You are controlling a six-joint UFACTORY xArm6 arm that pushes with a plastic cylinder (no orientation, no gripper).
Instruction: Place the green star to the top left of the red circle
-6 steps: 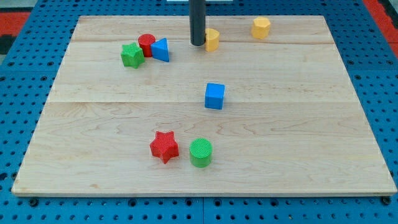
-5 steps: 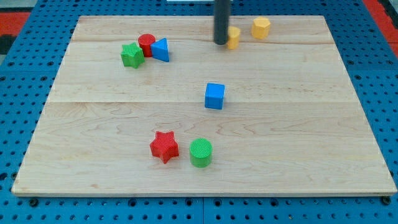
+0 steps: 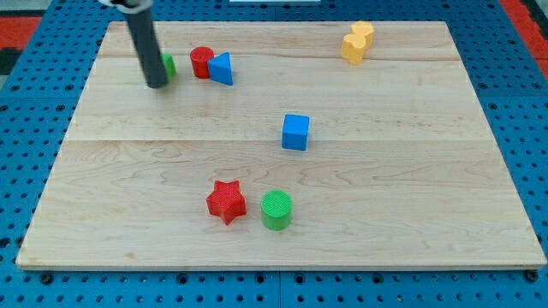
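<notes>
The green star [image 3: 169,65] lies near the view's top left, mostly hidden behind my rod; only its right edge shows. My tip [image 3: 157,85] rests on the board just below and left of the star, touching or almost touching it. The red circle [image 3: 202,62] stands a short way to the star's right, with a blue triangle [image 3: 222,68] against its right side.
Two yellow blocks [image 3: 355,43] sit together at the view's top right. A blue cube [image 3: 295,132] is at the board's middle. A red star [image 3: 226,202] and a green circle [image 3: 276,210] lie side by side near the view's bottom.
My rod pushed one yellow block right against the other, then crossed to the view's left. The green star has shifted up and left, away from the red circle.
</notes>
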